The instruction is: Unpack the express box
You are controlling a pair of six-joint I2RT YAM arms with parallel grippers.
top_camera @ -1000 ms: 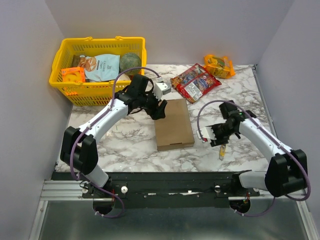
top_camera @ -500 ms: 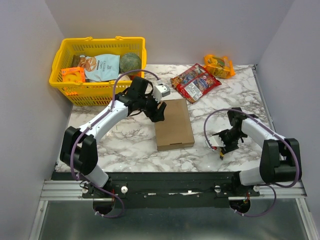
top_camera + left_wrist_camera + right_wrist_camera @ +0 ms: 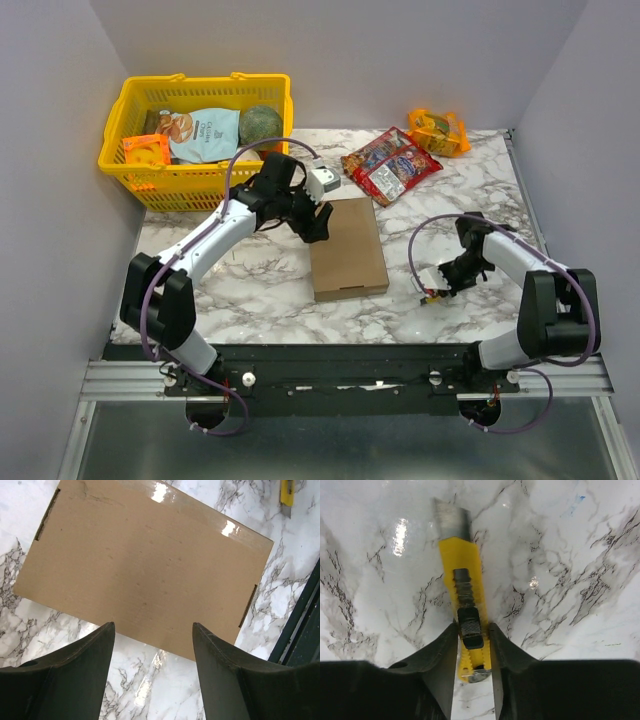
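Marble table: left hand spread near express box; right hand seemingly pinching cutter.

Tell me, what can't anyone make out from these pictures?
- Contents of the express box: the closed lid hides them in every view.
- Yellow cutter: in the top view the right gripper covers most of it; in the right wrist view that gripper flanks and hides its rear sides.
- Yellow basket: lower goods lie hidden under the packets, top view.
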